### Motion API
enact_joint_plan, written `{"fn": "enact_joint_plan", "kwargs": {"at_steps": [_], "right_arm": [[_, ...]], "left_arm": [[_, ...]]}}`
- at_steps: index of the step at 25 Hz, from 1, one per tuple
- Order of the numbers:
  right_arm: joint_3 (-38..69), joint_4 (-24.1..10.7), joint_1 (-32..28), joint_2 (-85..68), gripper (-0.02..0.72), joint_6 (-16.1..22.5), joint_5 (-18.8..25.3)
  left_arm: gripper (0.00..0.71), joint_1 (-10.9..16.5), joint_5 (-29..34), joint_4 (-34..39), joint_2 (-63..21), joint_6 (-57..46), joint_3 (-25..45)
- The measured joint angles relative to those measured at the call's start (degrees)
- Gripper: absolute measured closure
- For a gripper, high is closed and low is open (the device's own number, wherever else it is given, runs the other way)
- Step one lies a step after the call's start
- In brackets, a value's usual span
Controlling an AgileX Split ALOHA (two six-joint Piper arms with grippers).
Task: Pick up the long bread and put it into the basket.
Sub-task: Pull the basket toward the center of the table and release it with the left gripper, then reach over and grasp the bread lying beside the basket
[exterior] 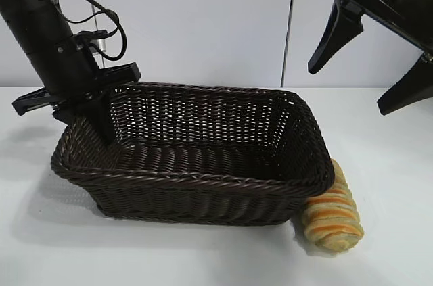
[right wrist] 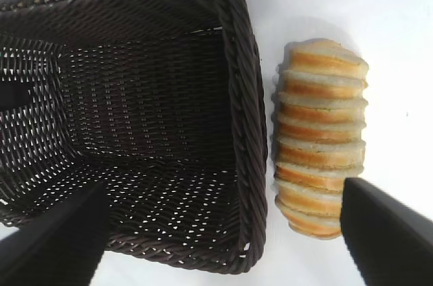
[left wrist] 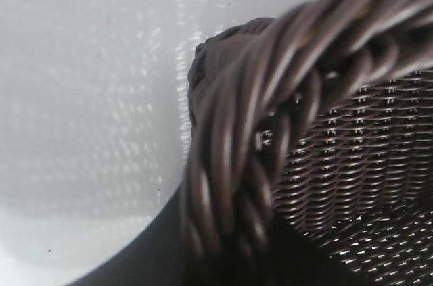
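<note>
Bright even light; blurred basket rim point(left wrist: 270, 117) close-up

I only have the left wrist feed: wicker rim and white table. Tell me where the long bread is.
Observer: The long bread lies on the table outside the basket, against its right end wall.
Operator: Report the right gripper.
Observer: The right gripper hangs open above that end.
Operator: Say what's in the basket.
Observer: Nothing; the left gripper sits at its left end.
</note>
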Motion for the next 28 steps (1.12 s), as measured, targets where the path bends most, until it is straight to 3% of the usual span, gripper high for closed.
{"fn": "enact_joint_plan", "kwargs": {"at_steps": [4,12,28], "right_arm": [[0.0,0.0,0.0,0.0,0.042,0.0,0.0],[0.0,0.0,0.0,0.0,0.042,0.0,0.0],[0.0,0.0,0.0,0.0,0.042,0.0,0.0]], "left_arm": [[0.136,0.0,1.8,0.0,0.0,-0.8,-3.0],[0.035,0.0,4.5,3.2,-3.2,-2.7,-7.4],[0.016,1.4,10.2,6.1,-12.5,-9.9,-7.7]]}}
